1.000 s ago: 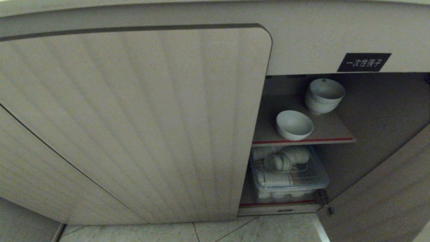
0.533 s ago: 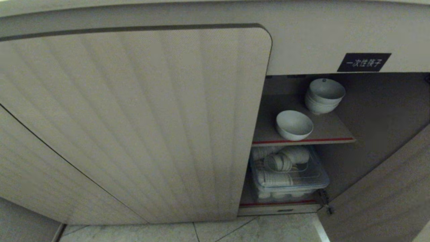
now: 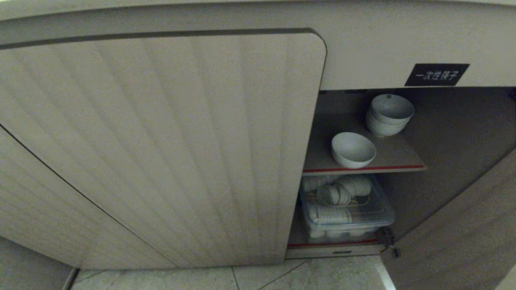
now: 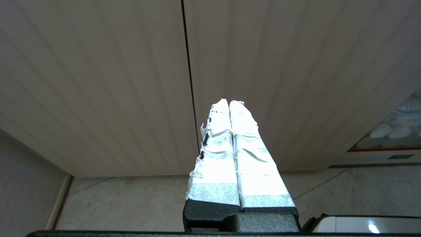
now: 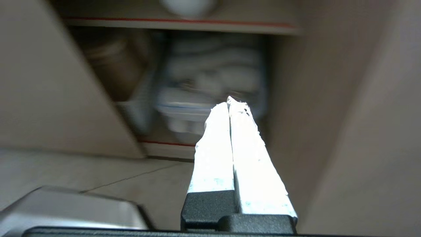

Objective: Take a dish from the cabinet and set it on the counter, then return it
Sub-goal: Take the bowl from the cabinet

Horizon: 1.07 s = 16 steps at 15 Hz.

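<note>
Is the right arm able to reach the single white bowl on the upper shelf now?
Probably yes: the single bowl sits near the shelf's front edge, the cabinet stands open, nothing blocks it.

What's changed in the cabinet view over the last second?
Nothing visibly changed. The single bowl sits on the red-edged shelf of the cabinet, the stack of bowls behind it, and neither claw shows in the head view.

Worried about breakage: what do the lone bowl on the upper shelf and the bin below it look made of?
The lone bowl looks like glazed white ceramic: smooth, opaque, softly shiny. The bin seems clear plastic: stacked white dishes show through its walls.
</note>
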### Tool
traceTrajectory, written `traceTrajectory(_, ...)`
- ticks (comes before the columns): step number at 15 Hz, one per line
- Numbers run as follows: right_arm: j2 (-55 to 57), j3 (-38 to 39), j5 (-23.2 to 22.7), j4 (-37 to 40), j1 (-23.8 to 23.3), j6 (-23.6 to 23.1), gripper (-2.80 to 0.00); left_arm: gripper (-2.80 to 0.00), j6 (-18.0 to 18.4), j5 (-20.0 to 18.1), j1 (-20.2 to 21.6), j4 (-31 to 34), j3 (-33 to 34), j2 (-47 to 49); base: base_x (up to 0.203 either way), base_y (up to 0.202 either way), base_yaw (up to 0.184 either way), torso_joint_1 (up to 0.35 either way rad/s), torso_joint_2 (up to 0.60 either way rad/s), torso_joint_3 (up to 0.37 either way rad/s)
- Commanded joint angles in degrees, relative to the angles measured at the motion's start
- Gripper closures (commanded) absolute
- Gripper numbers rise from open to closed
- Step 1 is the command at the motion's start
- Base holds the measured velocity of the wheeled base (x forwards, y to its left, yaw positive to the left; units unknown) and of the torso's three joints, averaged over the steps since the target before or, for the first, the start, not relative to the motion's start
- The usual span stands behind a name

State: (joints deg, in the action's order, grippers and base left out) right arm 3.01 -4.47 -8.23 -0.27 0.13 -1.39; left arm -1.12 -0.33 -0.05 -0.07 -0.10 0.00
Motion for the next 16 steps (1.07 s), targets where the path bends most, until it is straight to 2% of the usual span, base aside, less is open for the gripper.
traceTrajectory(1, 4.9, -2.4, -4.5, -0.1, 0.1, -0.5, 0.0, 0.0, 0.0, 0.0, 0.0, -0.1, 0.0, 0.0, 0.0, 0.0, 0.0, 0.0, 0.0, 0.0)
traceTrajectory(3, 9.0, -5.1, -9.3, 0.0, 0.9, -0.7, 0.0, 0.0, 0.0, 0.0, 0.0, 0.0, 0.0, 0.0, 0.0, 0.0, 0.0, 0.0, 0.0, 0.0)
traceTrajectory(5, 12.5, -6.1, -11.6, 0.0, 2.8, -0.8, 0.0, 0.0, 0.0, 0.0, 0.0, 0.0, 0.0, 0.0, 0.0, 0.0, 0.0, 0.0, 0.0, 0.0)
traceTrajectory(9, 19.3, -7.2, -11.6, -0.2, 10.6, -1.0, 0.0, 0.0, 0.0, 0.0, 0.0, 0.0, 0.0, 0.0, 0.0, 0.0, 0.0, 0.0, 0.0, 0.0)
traceTrajectory(16, 33.5, -6.3, -11.4, -1.1, 12.1, -1.0, 0.0, 0.0, 0.0, 0.0, 0.0, 0.0, 0.0, 0.0, 0.0, 0.0, 0.0, 0.0, 0.0, 0.0)
